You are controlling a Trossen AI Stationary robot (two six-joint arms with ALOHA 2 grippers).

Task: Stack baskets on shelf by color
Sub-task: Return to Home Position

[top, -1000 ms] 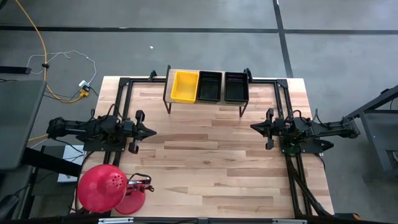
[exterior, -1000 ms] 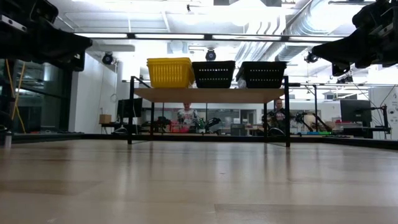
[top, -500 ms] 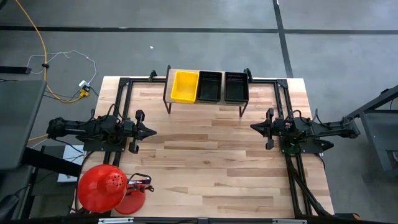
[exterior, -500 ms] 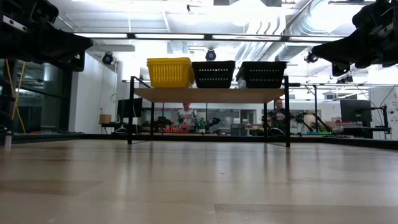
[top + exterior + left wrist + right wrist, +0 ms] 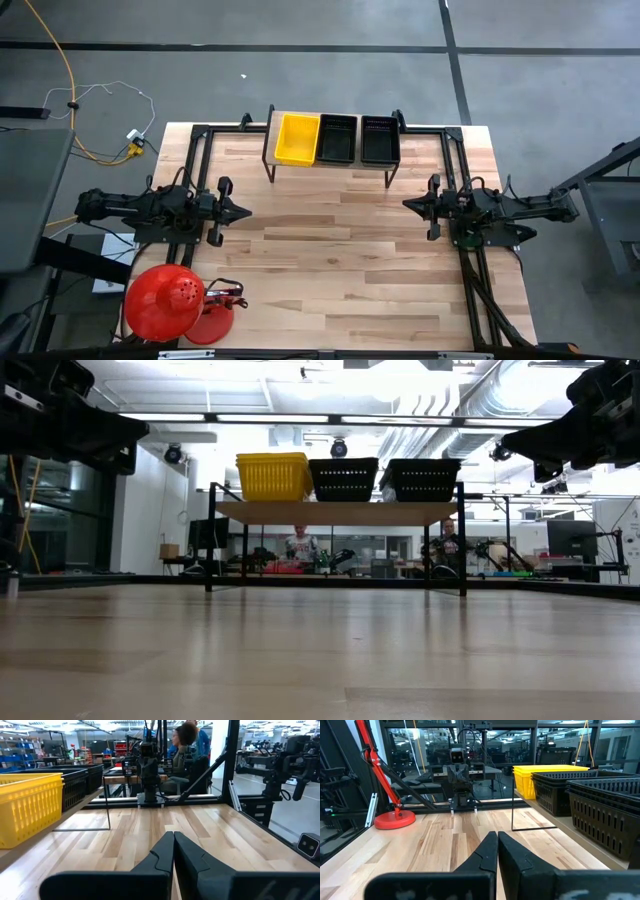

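Stacks of slotted plastic baskets (image 5: pixel 337 139), yellow beside two black, fill the black-legged light-wood shelf (image 5: pixel 335 512); left gripper (image 5: pixel 247 211) and right gripper (image 5: pixel 406 204) hang pinched closed, empty.

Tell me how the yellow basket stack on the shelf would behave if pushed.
Probably light: the yellow basket stack is slotted plastic. Likely slides rather than tips, being wider than tall on the flat shelf. It sits at the shelf's end, so an outward push could drop it.

The light-wood desk (image 5: pixel 340 260) lies open centrally; at 12 o'clock, a low plank shelf (image 5: pixel 335 512) carrying yellow and black slotted plastic baskets (image 5: pixel 272 476) blocks passage.
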